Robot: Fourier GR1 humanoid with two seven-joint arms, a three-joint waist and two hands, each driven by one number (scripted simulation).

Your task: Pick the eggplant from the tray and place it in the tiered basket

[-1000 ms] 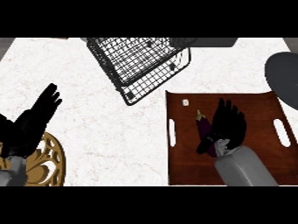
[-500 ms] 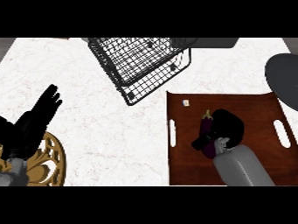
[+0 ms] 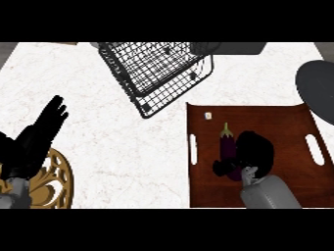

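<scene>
Black right hand (image 3: 252,153) sits curled over the lower half of the eggplant (image 3: 228,143) — fingers and thumb wrapped round it, the stem end poking out toward the far side. Eggplant lies on the brown tray (image 3: 285,122), about mid-tray, not visibly lifted yet. Much of its body is hidden under the hand, so how well centred the hold is cannot be judged.

Risks from here, as judgement: the hold looks to be on one end of a smooth, tapered fruit, so it may pivot or slide out on the lift. A low lift could drag it against the tray's raised rim or handle slot (image 3: 192,148) on the way left.

Basket (image 3: 155,73) stands beyond the tray's far-left corner, a wire frame sitting tilted to the view. A carry that comes in low could clip the wire rim; a release off-centre could leave the eggplant hung on the edge or rolling onto the table (image 3: 104,132).

Left hand (image 3: 28,142) rests open, fingers up, at the near-left over a gold trivet (image 3: 57,181) — well apart. Dark plate (image 3: 332,90) at the right edge.
</scene>
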